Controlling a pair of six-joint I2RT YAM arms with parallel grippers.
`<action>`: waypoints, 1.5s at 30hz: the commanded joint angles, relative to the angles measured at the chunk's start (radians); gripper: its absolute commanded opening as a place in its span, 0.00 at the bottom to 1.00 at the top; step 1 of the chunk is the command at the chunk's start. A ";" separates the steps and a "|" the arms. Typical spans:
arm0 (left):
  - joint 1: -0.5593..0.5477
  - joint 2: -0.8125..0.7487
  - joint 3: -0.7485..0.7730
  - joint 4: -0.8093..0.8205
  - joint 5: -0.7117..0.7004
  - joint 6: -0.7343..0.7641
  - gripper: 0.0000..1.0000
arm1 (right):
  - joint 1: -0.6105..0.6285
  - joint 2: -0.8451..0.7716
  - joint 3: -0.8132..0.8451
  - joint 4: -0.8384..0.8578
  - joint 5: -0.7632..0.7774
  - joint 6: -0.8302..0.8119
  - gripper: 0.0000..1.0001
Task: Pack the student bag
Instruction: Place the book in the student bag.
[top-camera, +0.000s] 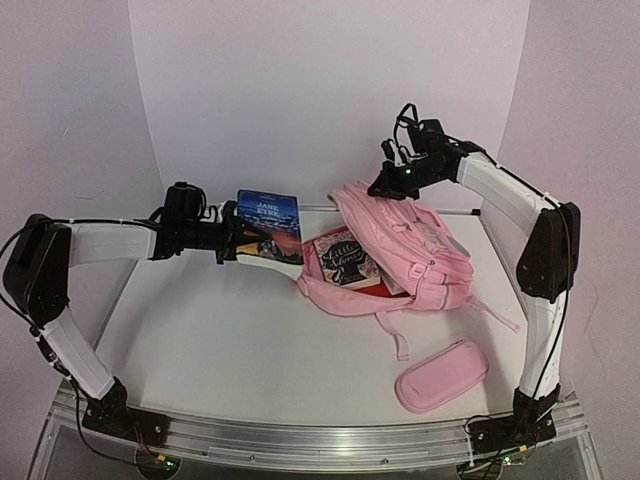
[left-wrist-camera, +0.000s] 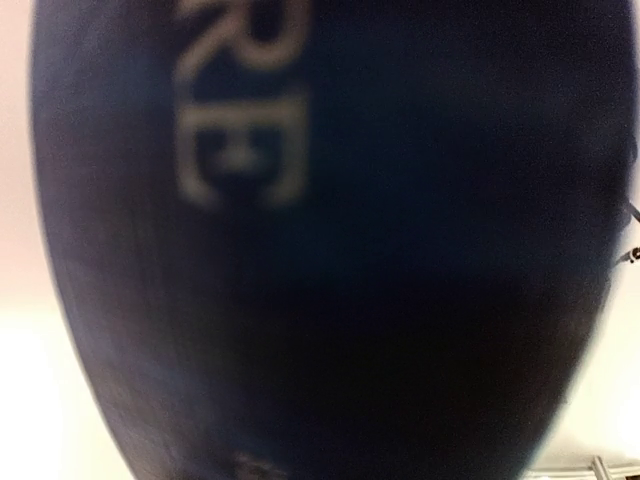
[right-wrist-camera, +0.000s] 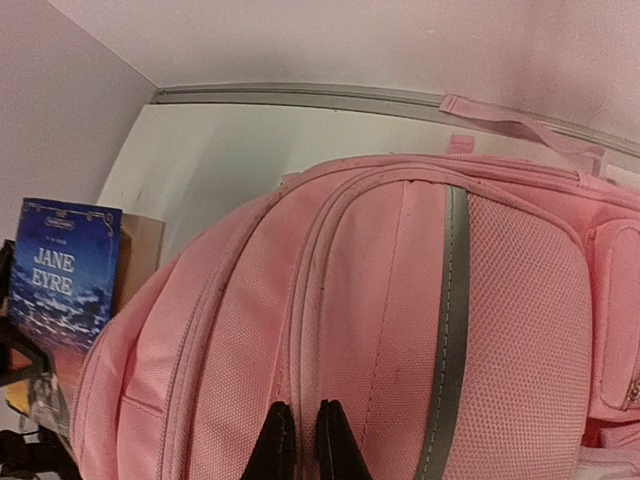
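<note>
**Feeding the book into a held-open bag**

The bag (top-camera: 420, 245) lay on the table (top-camera: 220, 340), right of centre and towards the back. Its long axis ran roughly left to right. The mouth faced left, towards the left arm, and the base and straps trailed to the right and the near side. A second book (top-camera: 345, 258) already showed inside the mouth.

The right gripper (top-camera: 383, 187) was nearly closed, pinching a fold of the bag's upper fabric and lifting it. The left gripper (top-camera: 232, 247) held the Jane Eyre book (top-camera: 270, 222) by a lower corner, upright and just left of the mouth. The left wrist view showed only blurred cover, so the grip could be read from the top view alone.

The step looked like insertion. To do it well, the book probably needed tipping so its flat side followed the bag's long axis. It could then slide in over the second book without catching the near lip. The right arm's part was likely to hold the flap high and taut until the book was well inside.
</note>
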 joint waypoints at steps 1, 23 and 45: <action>-0.045 0.103 0.139 0.386 0.067 -0.102 0.00 | 0.000 -0.076 0.057 0.130 -0.182 0.081 0.00; -0.217 0.415 0.362 0.523 0.460 -0.122 0.00 | -0.026 -0.126 -0.015 0.215 -0.391 0.110 0.00; -0.151 0.744 0.824 -0.023 0.430 0.020 0.55 | -0.025 -0.278 -0.242 0.200 -0.562 0.018 0.00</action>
